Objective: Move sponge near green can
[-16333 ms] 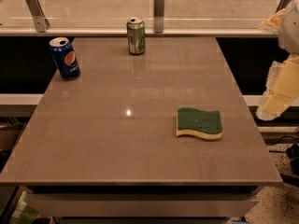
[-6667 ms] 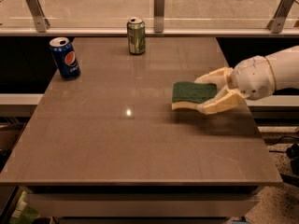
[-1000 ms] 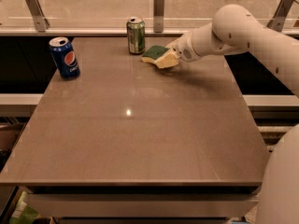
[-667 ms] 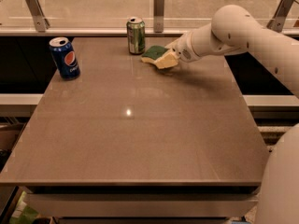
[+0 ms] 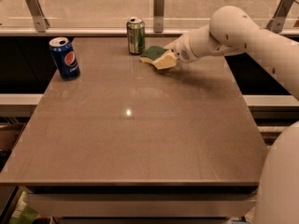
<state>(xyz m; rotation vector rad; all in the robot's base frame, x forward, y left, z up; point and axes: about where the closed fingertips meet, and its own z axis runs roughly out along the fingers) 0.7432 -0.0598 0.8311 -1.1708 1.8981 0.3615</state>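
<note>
Gripper [image 5: 159, 58] at far side of table [image 5: 140, 139], letting go of sponge [image 5: 149, 53], sponge just right of green can [image 5: 135, 35], blue can [image 5: 64, 57] far left, well apart, arm reaching in from right

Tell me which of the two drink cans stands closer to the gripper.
The green metallic can, just left of the green-topped sponge being released by the gripper near the far edge of the table. The blue Pepsi can stands far to the left.
</note>
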